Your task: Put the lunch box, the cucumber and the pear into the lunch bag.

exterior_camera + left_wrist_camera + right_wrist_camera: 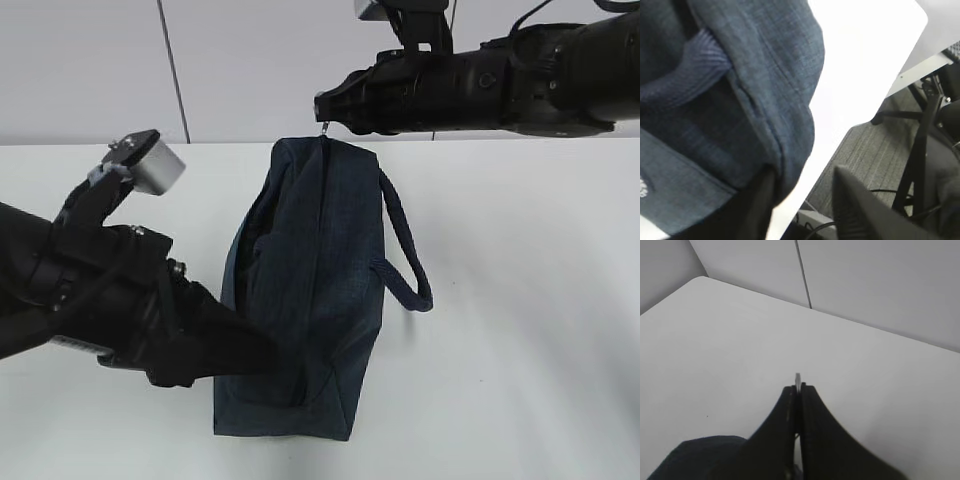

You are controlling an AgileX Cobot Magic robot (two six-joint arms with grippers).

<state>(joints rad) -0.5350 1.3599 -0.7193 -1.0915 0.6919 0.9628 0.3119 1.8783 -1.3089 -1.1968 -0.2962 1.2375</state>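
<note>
Exterior view: lunch bag (315, 290) lies mid-worktop (520, 300). My right tool (326, 112), at the bag's far end, is pinched shut on the silver ring pull (798, 380). My left tool (802, 200) at the bag's near side: fingers apart, above the fabric, holding nothing.

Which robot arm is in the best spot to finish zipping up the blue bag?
The right one, I think. Its right gripper is pinched shut on the silver ring pull at the far end of the lunch bag. The left gripper sits at the bag's near corner, jaws apart, away from the zipper pull.
</note>
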